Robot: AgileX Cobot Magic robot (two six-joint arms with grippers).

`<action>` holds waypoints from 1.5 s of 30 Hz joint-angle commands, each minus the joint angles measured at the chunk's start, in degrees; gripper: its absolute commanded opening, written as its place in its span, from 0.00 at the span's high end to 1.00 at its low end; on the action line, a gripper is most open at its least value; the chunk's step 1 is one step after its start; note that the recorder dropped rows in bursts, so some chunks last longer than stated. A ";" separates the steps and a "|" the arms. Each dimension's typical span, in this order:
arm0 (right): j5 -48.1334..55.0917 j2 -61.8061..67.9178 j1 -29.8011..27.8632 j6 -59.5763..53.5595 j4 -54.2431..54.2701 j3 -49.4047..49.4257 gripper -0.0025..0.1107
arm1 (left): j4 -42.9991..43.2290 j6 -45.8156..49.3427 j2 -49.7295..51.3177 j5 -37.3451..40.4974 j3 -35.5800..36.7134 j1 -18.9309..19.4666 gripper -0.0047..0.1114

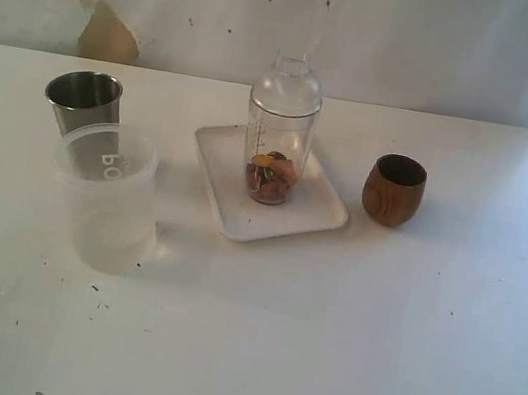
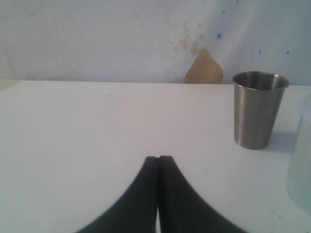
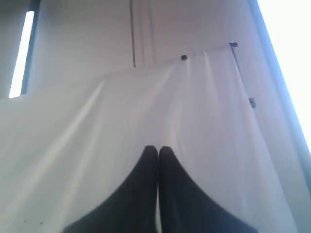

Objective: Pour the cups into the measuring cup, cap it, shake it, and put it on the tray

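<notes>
The clear measuring cup (image 1: 276,149) stands upright on the white tray (image 1: 317,212) with brownish pieces at its bottom. The dome cap (image 1: 289,80) sits on top of it. At back left stands the steel tumbler (image 1: 84,101), also in the left wrist view as the steel tumbler (image 2: 258,109). The brown wooden cup (image 1: 394,189) stands to the right of the tray. Neither arm shows in the exterior view. My left gripper (image 2: 158,158) is shut on nothing, high over the table and well short of the tumbler. My right gripper (image 3: 158,148) is shut, empty, and faces a white backdrop.
A wider translucent tub (image 1: 105,193) with lettering stands just in front of the steel tumbler; its edge shows as the translucent tub (image 2: 301,170) in the left wrist view. A white cloth wall (image 1: 294,20) with a tan stain runs along the table's far edge.
</notes>
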 commanded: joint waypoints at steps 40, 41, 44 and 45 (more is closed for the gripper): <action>56.52 -0.31 -10.02 -6.78 1.08 3.52 0.98 | -0.08 -0.16 -0.26 0.00 0.25 -0.12 0.96; 56.52 -0.31 -10.02 -6.78 1.08 3.52 0.98 | -0.08 -0.16 -0.26 0.00 0.25 -0.12 0.96; 56.52 -0.31 -10.02 -6.78 1.08 3.52 0.98 | -0.08 -0.16 -0.26 0.00 0.25 -0.22 0.96; 56.52 -0.31 -10.02 -6.78 1.08 3.52 0.98 | -0.08 -0.16 -0.26 0.00 0.25 -0.22 0.96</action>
